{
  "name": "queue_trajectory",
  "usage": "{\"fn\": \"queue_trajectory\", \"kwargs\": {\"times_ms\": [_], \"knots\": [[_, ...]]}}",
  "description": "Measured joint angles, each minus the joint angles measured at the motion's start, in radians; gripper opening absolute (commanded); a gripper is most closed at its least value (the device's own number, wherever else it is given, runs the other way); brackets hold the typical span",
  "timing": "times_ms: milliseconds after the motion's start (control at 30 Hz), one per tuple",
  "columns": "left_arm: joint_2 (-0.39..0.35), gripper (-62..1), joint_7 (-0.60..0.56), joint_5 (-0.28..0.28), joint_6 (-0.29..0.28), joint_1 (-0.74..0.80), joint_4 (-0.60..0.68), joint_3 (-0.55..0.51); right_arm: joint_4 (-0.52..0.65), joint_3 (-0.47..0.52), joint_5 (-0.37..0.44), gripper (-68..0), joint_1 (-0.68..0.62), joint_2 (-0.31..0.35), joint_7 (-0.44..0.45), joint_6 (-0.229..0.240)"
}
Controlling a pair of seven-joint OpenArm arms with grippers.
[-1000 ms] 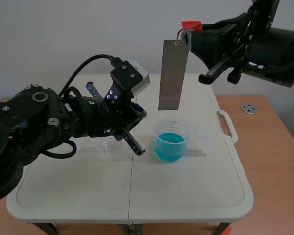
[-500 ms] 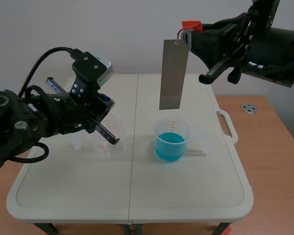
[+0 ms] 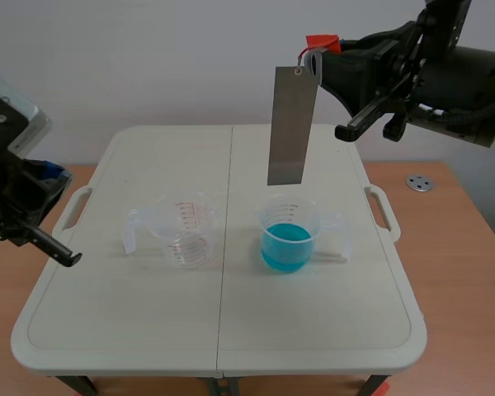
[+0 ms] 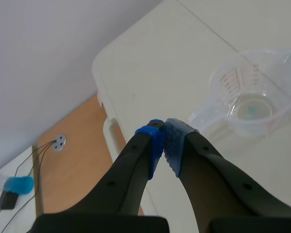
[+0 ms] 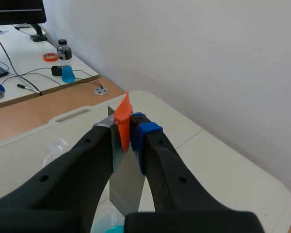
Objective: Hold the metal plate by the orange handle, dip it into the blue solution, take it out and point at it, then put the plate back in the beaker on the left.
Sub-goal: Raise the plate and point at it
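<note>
Tabletop point(image 3: 313, 318) — left arm point(image 3: 10, 202) now off beyond its edge, plate point(image 3: 291, 132) unmoved

We see a grey metal plate point(image 3: 292, 128) with an orange handle point(image 5: 123, 119). The clear right beaker point(image 3: 289, 216) holds blue solution point(image 3: 285, 247), and the clear left beaker point(image 3: 186, 231) has red marks. The left gripper point(image 4: 164, 128) has blue pads point(image 4: 177, 143) with dots.

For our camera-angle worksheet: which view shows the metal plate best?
The scene view: the whole metal plate hangs from the right claw above the beaker of blue solution. The right wrist view shows only its orange handle and a strip of plate under the claw. The left wrist view misses it.
</note>
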Motion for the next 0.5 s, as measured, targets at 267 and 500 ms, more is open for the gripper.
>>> {"fn": "queue_trajectory", "kwargs": {"times_ms": [267,500], "knots": [[-0.008,-58.2,-0.045,0.019,0.021,0.314,0.075,-0.195,0.0,0.0,0.015,-66.0,0.003,-0.001,0.0,0.0],[-0.008,-58.2,-0.044,0.019,0.021,0.537,0.077,-0.277,0.0,-0.005,0.015,-66.0,0.027,-0.009,-0.004,0.0]]}}
